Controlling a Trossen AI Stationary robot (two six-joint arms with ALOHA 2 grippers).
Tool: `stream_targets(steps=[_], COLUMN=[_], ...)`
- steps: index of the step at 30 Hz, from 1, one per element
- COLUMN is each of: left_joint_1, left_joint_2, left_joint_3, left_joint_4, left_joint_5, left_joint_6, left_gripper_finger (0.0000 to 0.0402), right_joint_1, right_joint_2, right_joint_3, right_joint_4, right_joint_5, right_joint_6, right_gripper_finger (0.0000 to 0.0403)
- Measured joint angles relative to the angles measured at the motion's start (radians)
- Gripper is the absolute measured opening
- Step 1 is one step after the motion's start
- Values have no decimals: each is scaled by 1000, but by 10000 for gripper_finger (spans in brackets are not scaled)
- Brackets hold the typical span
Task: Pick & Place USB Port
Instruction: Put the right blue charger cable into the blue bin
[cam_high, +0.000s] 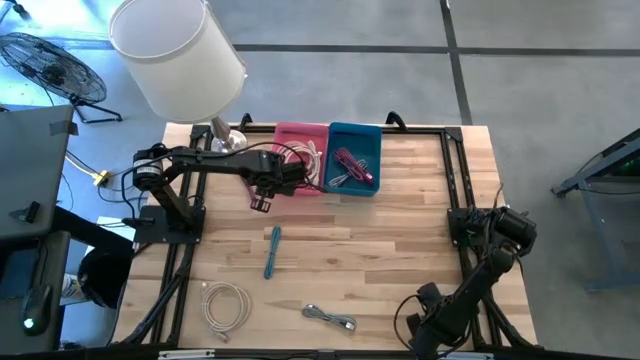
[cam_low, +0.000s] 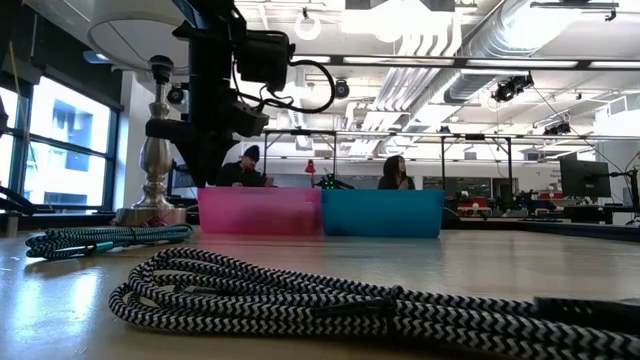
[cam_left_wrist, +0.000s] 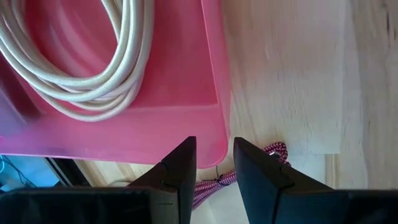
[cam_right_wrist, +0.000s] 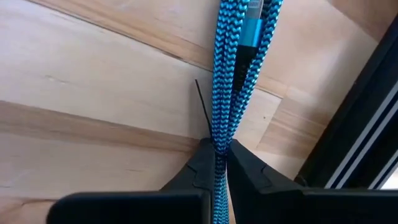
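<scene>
My left gripper (cam_high: 303, 181) is open just outside a corner of the pink bin (cam_high: 300, 128), which holds a coiled white cable (cam_left_wrist: 93, 81). In the left wrist view a magenta braided cable (cam_left_wrist: 275, 149) shows behind the fingers of this gripper (cam_left_wrist: 214, 155). The high view shows a magenta cable (cam_high: 352, 168) in the blue bin (cam_high: 355, 193). My right arm (cam_high: 505, 228) is folded at the table's right edge. Its gripper (cam_right_wrist: 216, 146) is shut on a blue braided cable (cam_right_wrist: 230, 62). A blue cable (cam_high: 272, 250) also lies mid-table. My left gripper: I cannot tell whether it touches the magenta cable, because its own fingers hide that spot. My right gripper pinches the bundled blue cable's strands (cam_right_wrist: 219, 134) between its two fingertips. The bundle runs straight on from the fingers, over the wood, with a teal plug (cam_right_wrist: 249, 25) farther along.
A lamp (cam_high: 175, 50) stands at the table's far left, its base (cam_low: 155, 150) beside the pink bin. A white cable coil (cam_high: 225, 303) and a grey braided cable (cam_high: 330, 318) lie near the near edge. Black frame rails (cam_high: 458, 180) run along the table's sides.
</scene>
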Motion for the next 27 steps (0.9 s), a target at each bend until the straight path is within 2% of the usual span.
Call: stream_targets(steps=[6,9,15,22,27], left_joint_1=[0,0,0,0,0], left_joint_2=[0,0,0,0,0], left_joint_3=[0,0,0,0,0], left_joint_4=[1,-2,-7,-6,1], left_joint_5=[0,3,25,25,24], left_joint_6=[0,0,5,16,30], left_gripper_finger=[104,104,104,104,104], right_joint_1=[-12,-29,-98,-295,-508], right_joint_2=[-32,-60,-176,-380,-536], right_joint_3=[4,21,64,74,75], right_joint_4=[-103,-260,-454,-572,-515], right_joint_5=[81,198,412,765,974], right_joint_6=[-60,-99,-193,-454,-750], right_gripper_finger=[12,12,10,9,9])
